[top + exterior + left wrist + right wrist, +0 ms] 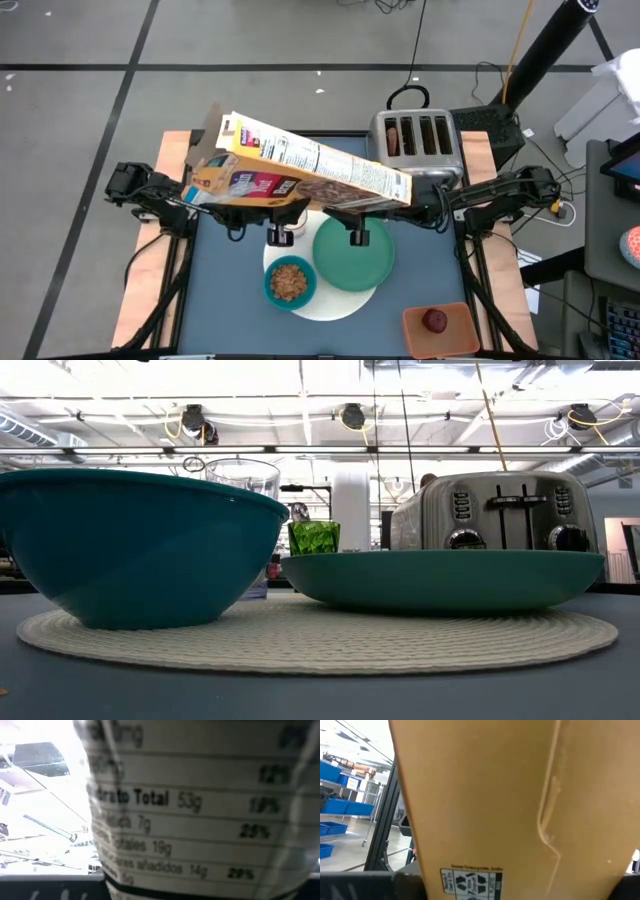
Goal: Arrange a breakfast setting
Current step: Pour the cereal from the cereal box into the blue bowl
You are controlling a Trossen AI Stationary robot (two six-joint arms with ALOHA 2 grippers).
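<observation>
Left gripper (225,200): holds the yellow cardboard cereal box (310,170) at its open-flap end, jaws partly closed on it.
Right gripper (385,208): at the box's other end; grip cannot be told.
Box: tilted above the table.
Setting: one teal bowl (290,282) of cereal and one green plate (353,253) on a white round woven mat (320,640).
Edges: silver toaster (415,140) behind; one red fruit (434,320) on orange tray (415,340).

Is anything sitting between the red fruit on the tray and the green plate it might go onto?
Nothing visible on the table lies between the red fruit, on the orange tray at the front right, and the green plate. The cereal box is held up over the plate's far edge by both arms.
</observation>
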